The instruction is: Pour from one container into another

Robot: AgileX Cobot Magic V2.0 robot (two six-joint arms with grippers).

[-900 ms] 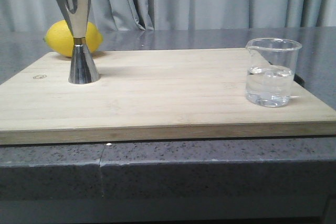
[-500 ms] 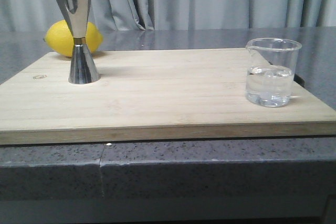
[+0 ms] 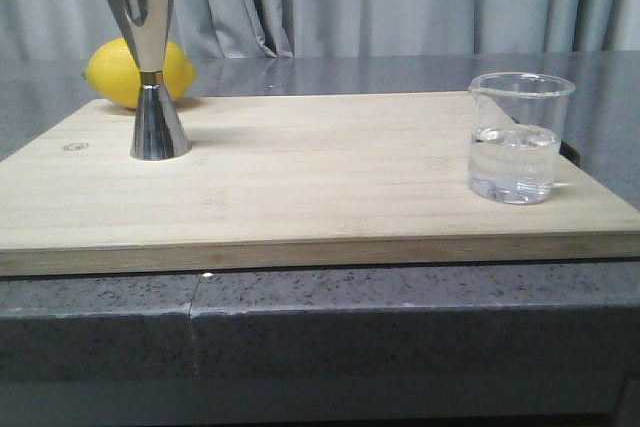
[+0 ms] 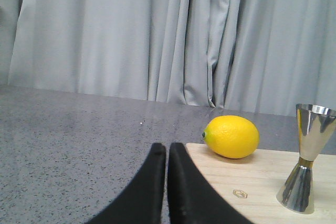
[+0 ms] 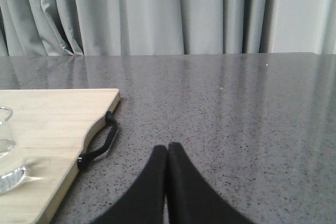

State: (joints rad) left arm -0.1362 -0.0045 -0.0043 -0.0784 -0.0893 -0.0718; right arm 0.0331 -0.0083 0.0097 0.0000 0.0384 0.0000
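Note:
A clear glass beaker (image 3: pixel 518 137) with clear liquid stands upright on the right side of the wooden board (image 3: pixel 320 187); its edge also shows in the right wrist view as the beaker (image 5: pixel 6 150). The steel hourglass jigger (image 3: pixel 148 67) stands upright at the board's far left, and the left wrist view shows the jigger (image 4: pixel 308 158) too. My left gripper (image 4: pixel 167 148) is shut and empty, off the board's left corner. My right gripper (image 5: pixel 167 148) is shut and empty, over the counter to the right of the board. Neither gripper shows in the front view.
A yellow lemon (image 3: pixel 138 72) lies behind the jigger, touching the board's back edge; the lemon (image 4: pixel 231 136) also shows in the left wrist view. A black strap handle (image 5: pixel 100 142) hangs at the board's right end. Grey speckled counter (image 5: pixel 236 108) surrounds the board; grey curtains hang behind.

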